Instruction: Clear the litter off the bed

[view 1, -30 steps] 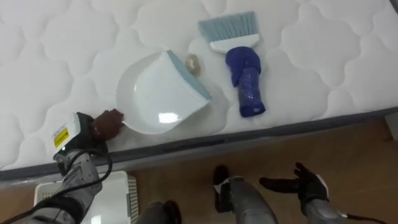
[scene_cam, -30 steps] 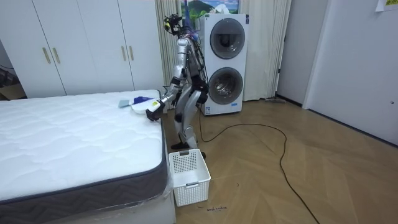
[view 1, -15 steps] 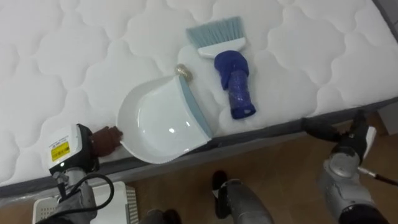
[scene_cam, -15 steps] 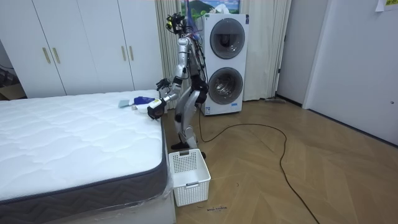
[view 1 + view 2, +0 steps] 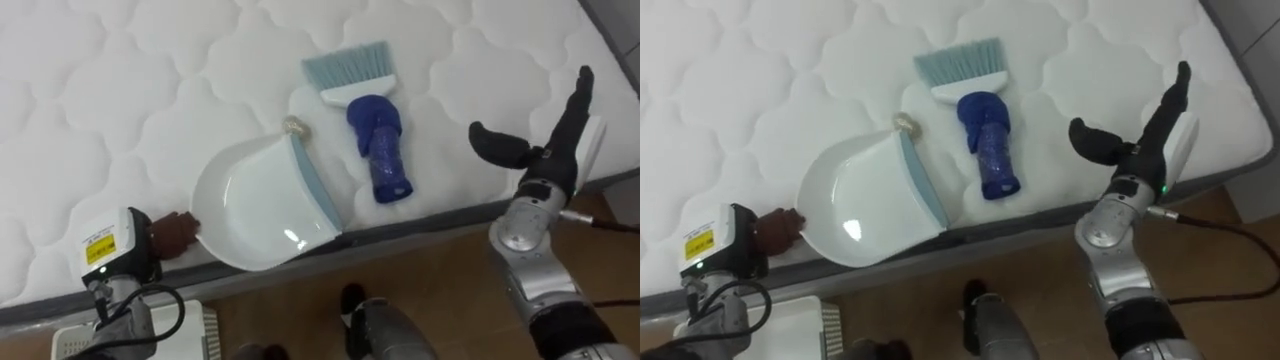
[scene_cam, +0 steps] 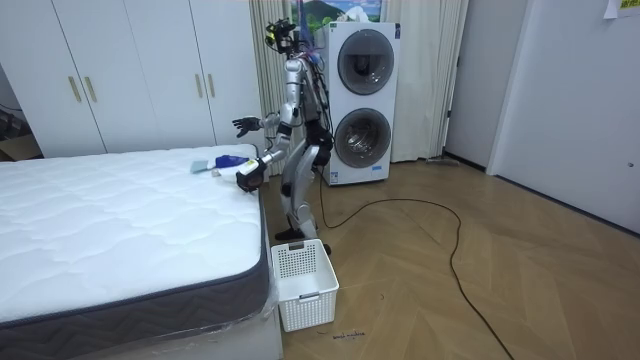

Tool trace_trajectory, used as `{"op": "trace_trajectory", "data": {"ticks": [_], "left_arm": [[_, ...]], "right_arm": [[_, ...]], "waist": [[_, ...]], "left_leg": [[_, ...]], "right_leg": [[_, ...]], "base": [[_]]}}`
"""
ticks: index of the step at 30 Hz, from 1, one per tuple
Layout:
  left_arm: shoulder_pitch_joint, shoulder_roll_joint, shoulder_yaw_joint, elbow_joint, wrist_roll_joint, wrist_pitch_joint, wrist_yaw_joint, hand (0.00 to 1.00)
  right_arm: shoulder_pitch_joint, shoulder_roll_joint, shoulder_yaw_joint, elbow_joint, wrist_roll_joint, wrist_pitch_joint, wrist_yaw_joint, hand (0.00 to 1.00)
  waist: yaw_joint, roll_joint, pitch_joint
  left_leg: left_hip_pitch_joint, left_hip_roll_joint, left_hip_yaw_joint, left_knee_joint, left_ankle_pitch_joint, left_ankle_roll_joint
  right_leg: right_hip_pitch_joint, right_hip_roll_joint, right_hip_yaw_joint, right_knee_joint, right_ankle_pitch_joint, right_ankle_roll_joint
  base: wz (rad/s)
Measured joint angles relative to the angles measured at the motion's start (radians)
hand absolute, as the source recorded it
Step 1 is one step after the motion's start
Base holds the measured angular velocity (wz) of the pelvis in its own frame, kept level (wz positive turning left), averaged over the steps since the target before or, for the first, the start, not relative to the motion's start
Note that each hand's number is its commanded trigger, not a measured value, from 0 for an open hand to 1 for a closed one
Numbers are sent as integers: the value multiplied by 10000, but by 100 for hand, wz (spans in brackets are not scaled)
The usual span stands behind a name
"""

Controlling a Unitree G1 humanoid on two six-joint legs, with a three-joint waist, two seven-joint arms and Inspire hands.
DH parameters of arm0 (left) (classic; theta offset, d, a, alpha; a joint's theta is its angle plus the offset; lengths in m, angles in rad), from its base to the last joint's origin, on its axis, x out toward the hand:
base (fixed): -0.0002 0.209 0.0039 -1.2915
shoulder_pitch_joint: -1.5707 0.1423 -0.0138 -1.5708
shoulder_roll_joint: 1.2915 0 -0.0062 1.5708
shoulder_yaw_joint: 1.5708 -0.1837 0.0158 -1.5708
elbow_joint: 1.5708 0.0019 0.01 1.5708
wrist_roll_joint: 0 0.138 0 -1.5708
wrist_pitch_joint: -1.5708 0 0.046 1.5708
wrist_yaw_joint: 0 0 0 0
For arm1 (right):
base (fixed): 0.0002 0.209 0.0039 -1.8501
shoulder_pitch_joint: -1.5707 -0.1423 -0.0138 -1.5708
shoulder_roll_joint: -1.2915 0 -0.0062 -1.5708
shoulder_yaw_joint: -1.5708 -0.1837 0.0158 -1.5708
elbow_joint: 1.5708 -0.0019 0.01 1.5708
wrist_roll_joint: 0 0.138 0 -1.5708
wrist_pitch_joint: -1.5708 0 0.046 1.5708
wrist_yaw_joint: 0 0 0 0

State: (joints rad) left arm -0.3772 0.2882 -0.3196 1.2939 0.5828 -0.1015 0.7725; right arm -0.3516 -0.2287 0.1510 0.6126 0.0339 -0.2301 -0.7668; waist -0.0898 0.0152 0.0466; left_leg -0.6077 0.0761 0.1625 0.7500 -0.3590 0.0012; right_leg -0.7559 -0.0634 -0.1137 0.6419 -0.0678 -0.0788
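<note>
My left hand (image 5: 172,231) clamps the dustpan (image 5: 255,205) at the near edge of the bed (image 5: 110,90). My right hand (image 5: 548,155), fingers apart, hovers by the brush (image 5: 378,140). Next I should grasp it and sweep in the crumb (image 5: 294,127).

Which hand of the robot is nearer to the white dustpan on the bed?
Left. The left hand holds the dustpan at its rear edge; the right hand hangs open farther to the right, beyond the blue brush.

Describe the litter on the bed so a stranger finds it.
On the white quilted mattress, near its front edge, a white dustpan lies beside a blue hand brush. The litter is the small beige lump at the dustpan's lip, far smaller than either.
</note>
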Motion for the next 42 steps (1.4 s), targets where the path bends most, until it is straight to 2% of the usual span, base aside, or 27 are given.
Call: {"op": "trace_trajectory", "data": {"ticks": [4,6,8,9,13,15,20,26,28,31,34,35,38,40,42], "left_arm": [[-31,-5,1,-25,23,-146,-15,100],[-66,-5,2,-102,23,-151,-14,100],[-165,-4,3,-102,22,-189,-14,100],[-260,-4,2,-102,22,-228,-14,100],[-456,3,4,-99,28,-410,-13,100],[-534,3,4,-100,198,-529,-8,100],[-576,8,12,-90,221,-538,-2,100],[-632,12,12,-154,601,-559,-3,100],[-632,12,14,-183,609,-564,-6,100],[-629,11,26,-275,1104,-718,-6,100],[-630,35,55,-289,1362,-715,117,100],[-633,80,87,-308,1362,-710,228,100],[-633,516,362,-471,1354,-613,755,100],[-633,968,510,-491,1326,-303,1069,100],[-627,1247,538,-490,1262,-86,1189,100]], "right_arm": [[-125,-2,486,6,-21,-15,109,0],[-130,0,706,42,-39,-14,319,0],[-132,0,733,81,-37,-13,513,0],[-136,-3,772,154,-17,-15,604,0],[-234,-12,895,843,122,-14,992,0],[-384,-4,963,1240,183,-8,1309,0],[-734,-6,1112,1620,357,20,1894,0],[-862,-6,1101,2081,878,132,2483,0],[-859,-21,1086,2116,1329,132,2569,0],[-945,-118,887,2481,2390,133,2672,0],[-968,-239,888,2481,2597,119,2837,0],[-968,-269,889,2481,2660,119,2879,0],[-951,-434,897,2486,2987,121,2976,0],[-967,-505,892,2573,3183,107,3014,0],[-1018,-523,866,2783,3282,76,3046,0]], "waist": [[193,-19,45],[234,-38,117],[331,-33,152],[402,-6,221],[617,14,248],[712,89,311],[848,96,315],[1019,121,326],[1042,181,328],[1300,450,324],[1353,606,309],[1369,616,307],[1490,648,299],[1502,694,283],[1515,712,271]], "left_leg": [[10,17,-22,29,-3,-3],[-18,4,-24,75,-97,-50],[-120,18,-37,80,-107,-62],[-166,43,-96,101,-114,-76],[-436,77,-282,163,-117,-104],[-490,156,-327,213,-113,-109],[-590,183,-352,377,-233,-195],[-647,176,-579,482,-293,-307],[-665,183,-629,480,-298,-327],[-709,270,-654,529,-310,-363],[-711,271,-675,528,-312,-379],[-710,271,-680,527,-310,-387],[-706,244,-729,517,-286,-432],[-688,155,-768,482,-270,-438],[-657,93,-769,471,-244,-405]], "right_leg": [[0,-49,-137,93,-90,-72],[-74,-55,-163,207,-258,-21],[-178,-57,-179,205,-260,-40],[-180,-61,-248,178,-257,-60],[-335,-63,-409,205,-281,-172],[-355,-57,-543,240,-298,-232],[-514,-65,-567,545,-518,-309],[-488,-76,-687,673,-695,-376],[-481,-65,-733,664,-715,-386],[-482,-48,-845,688,-709,-458],[-487,-63,-880,718,-775,-484],[-487,-64,-885,726,-784,-492],[-482,-71,-900,733,-789,-510],[-464,-147,-916,760,-787,-507],[-445,-223,-920,819,-797,-484]], "base": [[1],[5],[0],[0],[9],[8],[2],[8],[4],[1],[3],[0],[2],[8],[10]]}}
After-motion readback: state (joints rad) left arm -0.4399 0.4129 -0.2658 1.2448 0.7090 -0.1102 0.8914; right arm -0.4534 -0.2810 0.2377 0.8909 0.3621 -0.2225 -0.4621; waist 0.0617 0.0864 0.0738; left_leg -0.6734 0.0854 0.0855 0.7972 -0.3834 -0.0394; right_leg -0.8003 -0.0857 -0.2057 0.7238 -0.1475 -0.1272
